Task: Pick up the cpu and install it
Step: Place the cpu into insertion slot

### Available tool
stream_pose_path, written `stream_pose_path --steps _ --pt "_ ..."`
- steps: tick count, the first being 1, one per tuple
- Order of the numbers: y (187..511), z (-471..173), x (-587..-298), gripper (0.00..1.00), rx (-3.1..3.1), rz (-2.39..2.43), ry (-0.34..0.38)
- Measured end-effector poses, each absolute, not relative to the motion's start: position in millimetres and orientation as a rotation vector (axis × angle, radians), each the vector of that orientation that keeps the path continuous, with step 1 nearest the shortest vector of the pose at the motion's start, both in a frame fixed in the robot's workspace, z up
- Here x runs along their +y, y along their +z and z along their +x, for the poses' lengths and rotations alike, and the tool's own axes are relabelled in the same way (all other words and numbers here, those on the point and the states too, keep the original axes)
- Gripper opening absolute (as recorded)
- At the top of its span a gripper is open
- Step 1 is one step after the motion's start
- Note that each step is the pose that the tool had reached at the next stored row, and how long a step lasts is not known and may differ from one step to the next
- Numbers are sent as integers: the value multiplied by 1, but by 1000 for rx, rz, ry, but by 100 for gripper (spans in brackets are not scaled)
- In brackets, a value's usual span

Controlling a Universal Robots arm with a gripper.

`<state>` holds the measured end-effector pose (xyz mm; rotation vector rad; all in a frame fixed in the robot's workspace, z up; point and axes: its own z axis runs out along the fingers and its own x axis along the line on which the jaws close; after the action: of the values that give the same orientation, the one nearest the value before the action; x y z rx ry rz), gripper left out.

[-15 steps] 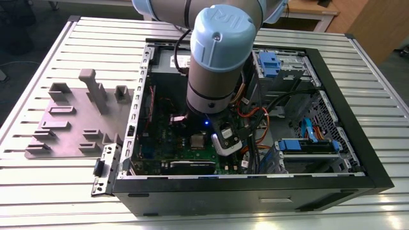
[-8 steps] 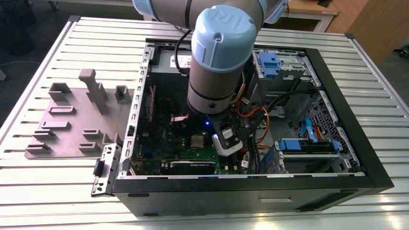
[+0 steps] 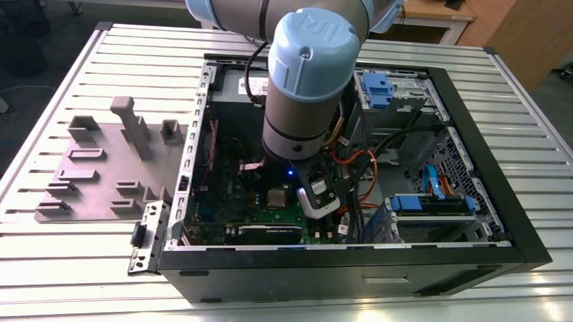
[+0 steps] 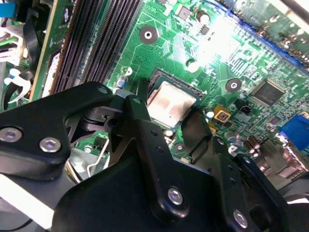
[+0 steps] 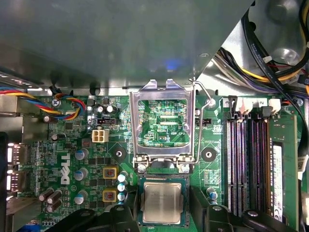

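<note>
The arm (image 3: pixel 304 80) reaches down into the open computer case (image 3: pixel 358 268), which lies on its side on the slatted metal surface (image 3: pixel 90 268). A grey fixture plate (image 3: pixel 98 181) rests on the same surface toward the exterior view's left, just outside the case wall.

**Position of the cpu.** In both wrist views the cpu (image 5: pixel 162 203) (image 4: pixel 170 100) lies flat in the socket on the green motherboard (image 5: pixel 72 145), its metal lid facing up and its edges square with the socket frame.

**State of the pincer.** The pincer (image 5: pixel 165 209) (image 4: pixel 166 113) stands apart. Its two black fingers (image 5: pixel 126 215) (image 4: pixel 137 113) flank the socket, one on each side. A narrow gap shows between each finger and the nearest cpu edge, and neither finger clamps the chip.

**Clearances.**
- The silver socket bracket (image 5: pixel 163 89) is swung open and off the cpu, and the board shows through its window.
- The wire lever (image 5: pixel 197 125) stands released along one side of the bracket.
- The memory slots (image 5: pixel 246 159) (image 4: pixel 96 43) run parallel to the socket, near one finger.
- Small capacitors (image 5: pixel 120 186) sit just beside the other finger.
- Bundled cables (image 5: pixel 270 63) hang beyond the memory slots, well apart from the socket.
</note>
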<state>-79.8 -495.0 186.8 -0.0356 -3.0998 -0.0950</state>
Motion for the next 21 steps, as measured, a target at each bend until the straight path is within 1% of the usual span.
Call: stream_pose_path --steps 11,12,14,15,21 --pt "190 -80 -495 55 -3100 -35 -98" --pt "190 -80 -495 53 -3099 -35 -98" --pt "190 -80 -495 53 -3100 -36 -99" --pt "190 -80 -495 47 -3100 -36 -100" --pt "189 -80 -495 47 -3099 -35 -101"
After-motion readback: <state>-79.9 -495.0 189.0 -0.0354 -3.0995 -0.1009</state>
